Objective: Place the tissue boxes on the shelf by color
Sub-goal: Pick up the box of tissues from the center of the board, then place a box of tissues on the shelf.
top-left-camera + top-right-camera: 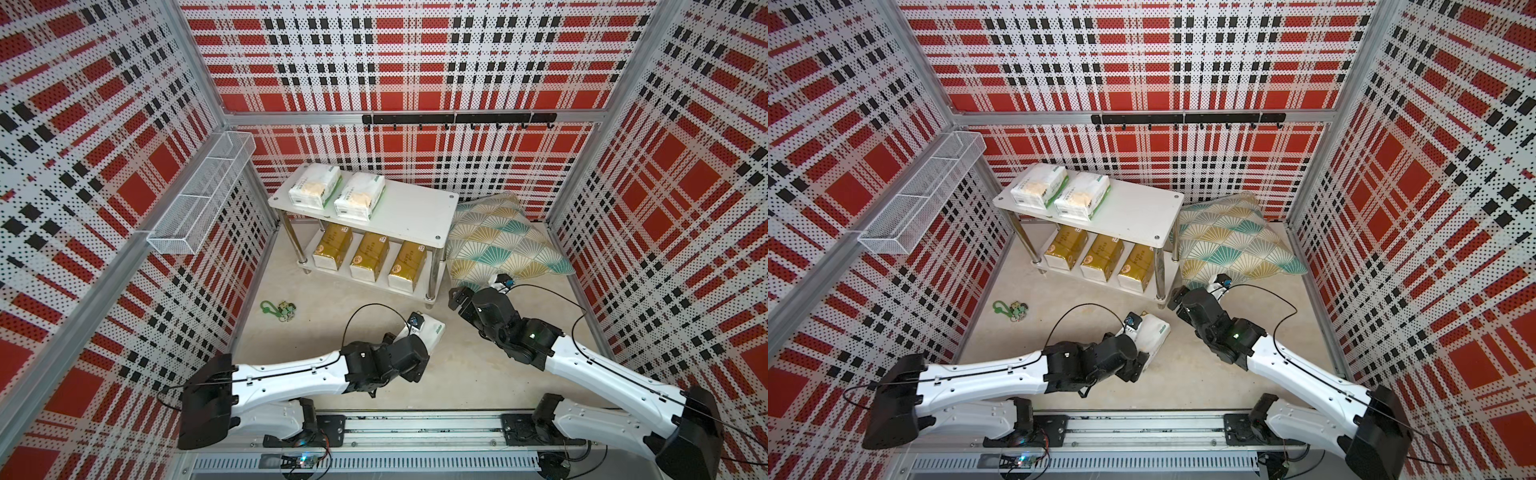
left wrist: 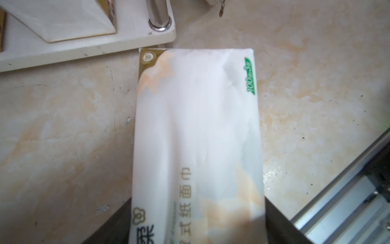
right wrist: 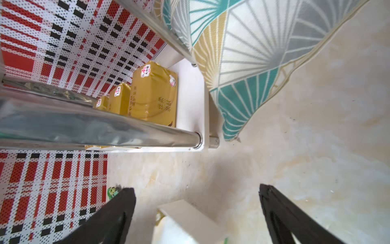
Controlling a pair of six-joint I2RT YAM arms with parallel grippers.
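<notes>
1. The shelf stands at the back of the floor, near the checked wall.
2. Two white packs lie side by side on its top board, at the left end in both top views. The rest of that board is bare.
3. Three gold packs sit in a row on the bottom board.
4. A third white pack is held above the floor, just in front of the shelf's front right leg.
5. The left gripper is on this pack. In the left wrist view its dark fingers sit against both long sides of the pack, so it is holding the pack.
6. The right gripper hangs low beside the shelf's front right corner. Its two fingers stand wide apart with nothing between them.
7. A pillow with teal and gold fans leans on the right side of the shelf.
8. A small green toy lies on the floor to the left, well apart from the arms.
9. A white wire basket hangs on the left wall.
</notes>
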